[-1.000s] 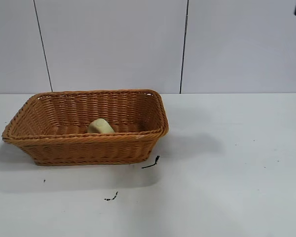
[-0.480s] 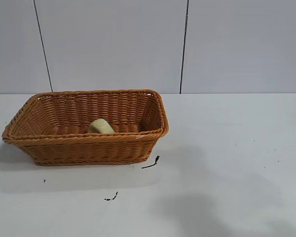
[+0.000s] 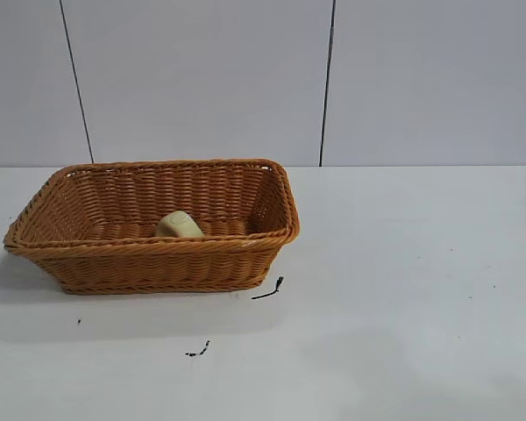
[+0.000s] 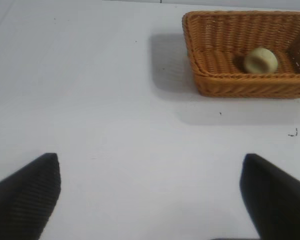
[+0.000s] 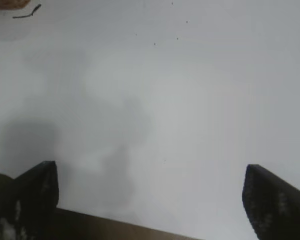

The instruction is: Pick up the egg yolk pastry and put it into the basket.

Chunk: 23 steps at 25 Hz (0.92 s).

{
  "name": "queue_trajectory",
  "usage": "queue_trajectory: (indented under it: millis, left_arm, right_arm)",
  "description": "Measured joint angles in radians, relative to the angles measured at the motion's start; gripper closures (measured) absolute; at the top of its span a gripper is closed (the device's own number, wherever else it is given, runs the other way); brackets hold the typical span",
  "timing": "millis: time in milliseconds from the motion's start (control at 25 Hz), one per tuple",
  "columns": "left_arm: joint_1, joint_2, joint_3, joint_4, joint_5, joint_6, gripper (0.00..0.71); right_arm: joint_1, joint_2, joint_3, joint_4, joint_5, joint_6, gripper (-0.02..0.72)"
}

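Note:
The pale yellow-cream egg yolk pastry (image 3: 179,224) lies inside the orange-brown wicker basket (image 3: 158,259) at the left of the table. It also shows in the left wrist view (image 4: 260,60), resting in the basket (image 4: 250,85), dent facing the camera. My left gripper (image 4: 150,195) is open and empty over bare table, well away from the basket. My right gripper (image 5: 150,200) is open and empty over bare table near the table's edge. Neither arm appears in the exterior view.
Small black scraps lie on the white table in front of the basket (image 3: 268,288) (image 3: 198,351); one also shows in the right wrist view (image 5: 27,12). A brown table edge (image 5: 115,227) shows beneath the right gripper. A panelled wall stands behind the table.
The dark arm part at the exterior view's top right corner has left the picture, and its shadow on the table has faded away. The pastry and basket have not moved.

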State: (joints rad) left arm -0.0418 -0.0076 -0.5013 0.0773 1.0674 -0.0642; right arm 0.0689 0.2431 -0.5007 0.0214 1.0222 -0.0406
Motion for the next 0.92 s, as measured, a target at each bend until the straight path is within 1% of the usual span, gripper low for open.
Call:
queue_trajectory:
  millis: [320,920]
  left_arm:
    - [0.0,0.0,0.0,0.0,0.0,0.0,0.014]
    - [0.0,0.0,0.0,0.0,0.0,0.0,0.014]
  right_arm:
    - [0.0,-0.236,0.0,0.001,0.001,-0.001,0.01]
    - [0.0,-0.248,0.0,0.002,0.001,-0.001,0.01]
